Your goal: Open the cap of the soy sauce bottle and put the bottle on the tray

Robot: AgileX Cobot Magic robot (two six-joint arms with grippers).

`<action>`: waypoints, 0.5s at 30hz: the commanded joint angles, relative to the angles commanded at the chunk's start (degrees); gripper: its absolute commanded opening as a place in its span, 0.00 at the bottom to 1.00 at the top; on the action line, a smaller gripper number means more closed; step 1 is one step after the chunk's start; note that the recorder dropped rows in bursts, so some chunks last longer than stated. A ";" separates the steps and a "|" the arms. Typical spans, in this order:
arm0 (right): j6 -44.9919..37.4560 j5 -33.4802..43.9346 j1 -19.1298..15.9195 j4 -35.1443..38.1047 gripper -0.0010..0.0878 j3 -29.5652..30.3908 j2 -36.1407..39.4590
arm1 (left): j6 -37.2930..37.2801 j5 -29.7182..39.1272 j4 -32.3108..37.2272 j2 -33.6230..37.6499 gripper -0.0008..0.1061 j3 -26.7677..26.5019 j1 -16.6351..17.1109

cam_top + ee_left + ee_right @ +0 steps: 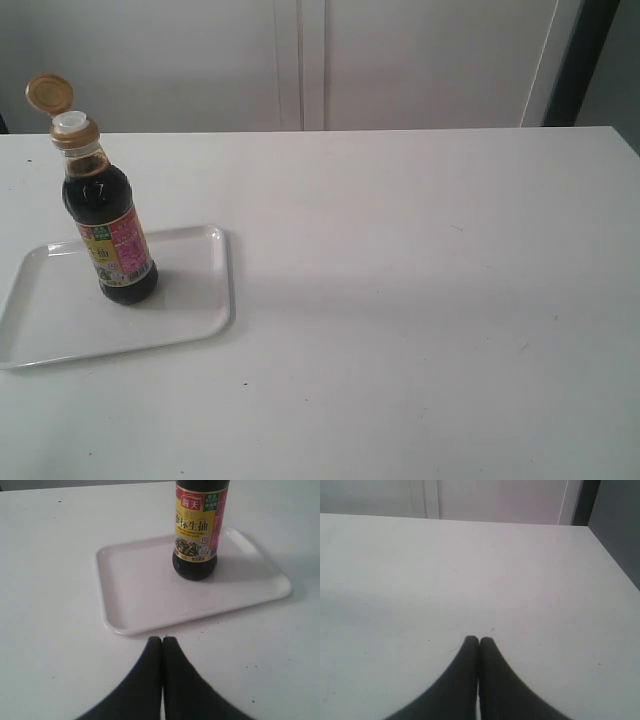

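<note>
The soy sauce bottle [112, 235] stands upright on the white tray [190, 300] at the left of the table. Its golden-tan cap [49, 94] is flipped open and tilted back, baring the white spout [71, 122]. In the left wrist view the bottle [196, 535] rises from the tray [140, 590], its neck and cap cut off by the frame. My left gripper [162, 639] is shut and empty, just short of the tray's near rim. My right gripper [479, 639] is shut and empty over bare table. Neither gripper shows in the exterior view.
The white table [420, 300] stretches right of the tray. A white wall with panel seams [300, 60] stands behind it, and a dark vertical strip [580, 60] sits at the far right. The table's right edge [615, 565] shows in the right wrist view.
</note>
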 joint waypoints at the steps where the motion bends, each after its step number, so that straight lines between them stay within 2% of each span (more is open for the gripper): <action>1: 0.00 0.00 0.00 0.00 0.01 0.00 0.00 | 0.00 0.00 0.00 0.00 0.01 0.00 0.00; 11: 0.00 -0.21 0.00 0.00 0.01 0.00 0.00 | 0.00 0.00 0.00 0.00 0.01 0.00 0.00; 15: 0.00 -0.19 -2.12 0.00 0.01 0.00 0.00 | 0.00 0.00 0.00 0.00 0.01 0.00 0.00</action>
